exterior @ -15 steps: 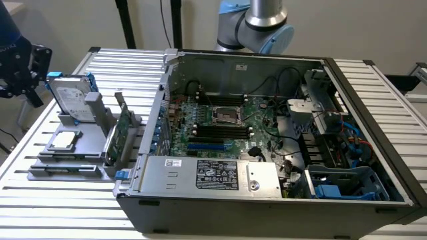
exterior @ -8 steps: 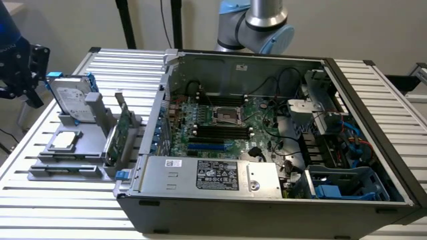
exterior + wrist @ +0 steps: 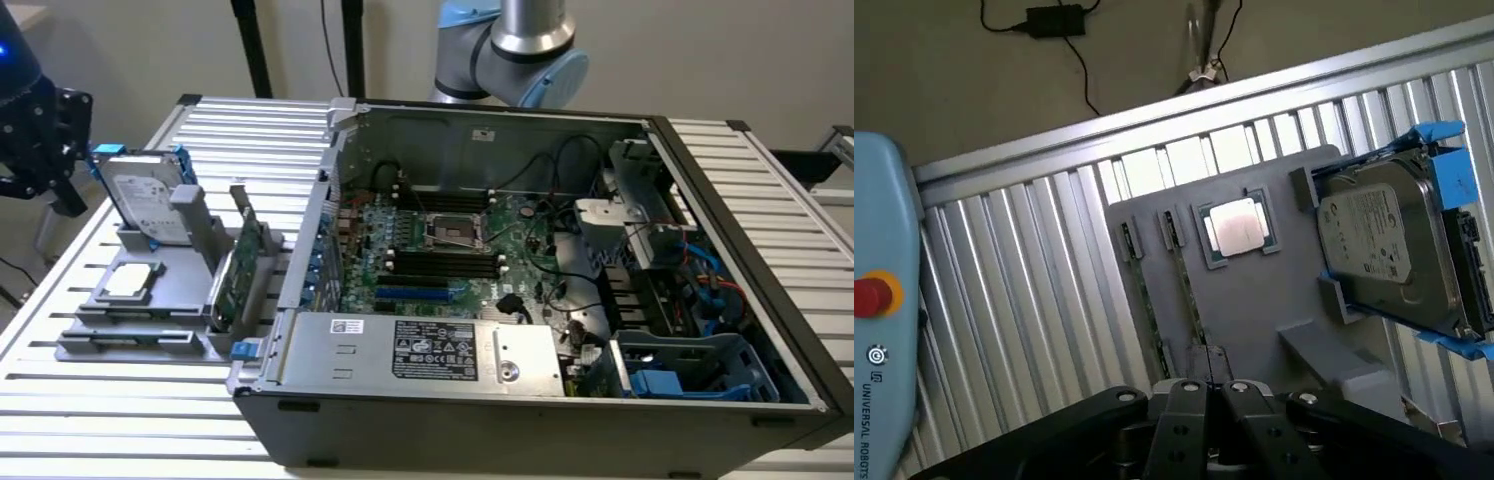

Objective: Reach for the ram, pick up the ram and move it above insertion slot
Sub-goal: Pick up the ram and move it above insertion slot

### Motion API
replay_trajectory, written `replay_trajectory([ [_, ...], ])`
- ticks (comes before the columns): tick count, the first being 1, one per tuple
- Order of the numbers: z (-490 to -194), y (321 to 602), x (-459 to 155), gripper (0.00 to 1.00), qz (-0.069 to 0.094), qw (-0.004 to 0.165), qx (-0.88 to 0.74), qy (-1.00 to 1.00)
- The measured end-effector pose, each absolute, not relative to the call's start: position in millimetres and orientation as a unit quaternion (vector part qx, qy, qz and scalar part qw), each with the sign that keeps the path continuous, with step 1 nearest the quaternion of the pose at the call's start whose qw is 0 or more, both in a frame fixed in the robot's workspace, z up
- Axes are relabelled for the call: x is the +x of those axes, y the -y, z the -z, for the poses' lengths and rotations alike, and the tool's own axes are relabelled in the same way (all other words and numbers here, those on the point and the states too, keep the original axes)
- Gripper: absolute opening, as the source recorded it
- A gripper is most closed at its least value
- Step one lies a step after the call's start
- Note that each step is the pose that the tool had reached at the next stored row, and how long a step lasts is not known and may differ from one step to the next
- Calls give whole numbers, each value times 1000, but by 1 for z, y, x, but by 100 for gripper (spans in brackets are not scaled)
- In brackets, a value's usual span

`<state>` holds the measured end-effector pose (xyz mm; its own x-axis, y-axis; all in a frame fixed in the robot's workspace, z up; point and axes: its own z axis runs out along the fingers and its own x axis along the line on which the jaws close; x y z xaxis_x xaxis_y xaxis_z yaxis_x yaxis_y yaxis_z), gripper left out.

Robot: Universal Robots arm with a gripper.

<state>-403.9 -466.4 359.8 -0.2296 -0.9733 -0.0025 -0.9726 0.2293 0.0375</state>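
Gripper (image 3: 1207,388) closed, seemingly above ram (image 3: 1187,288)

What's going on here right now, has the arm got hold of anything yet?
Not yet. The arm's gripper is shut and holds nothing; it hangs over the gray parts holder on the slatted table. Two thin ram sticks sit in the holder's slots, untouched, beside the processor chip and the hard drive. The open computer case stands alongside the holder.

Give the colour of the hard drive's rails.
Blue; the rails show best in the wrist view.
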Motion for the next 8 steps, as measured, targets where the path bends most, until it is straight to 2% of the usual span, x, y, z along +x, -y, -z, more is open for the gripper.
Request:
replay_trajectory([
  [8,-359,466,-404,11,14,11,676,737],
])
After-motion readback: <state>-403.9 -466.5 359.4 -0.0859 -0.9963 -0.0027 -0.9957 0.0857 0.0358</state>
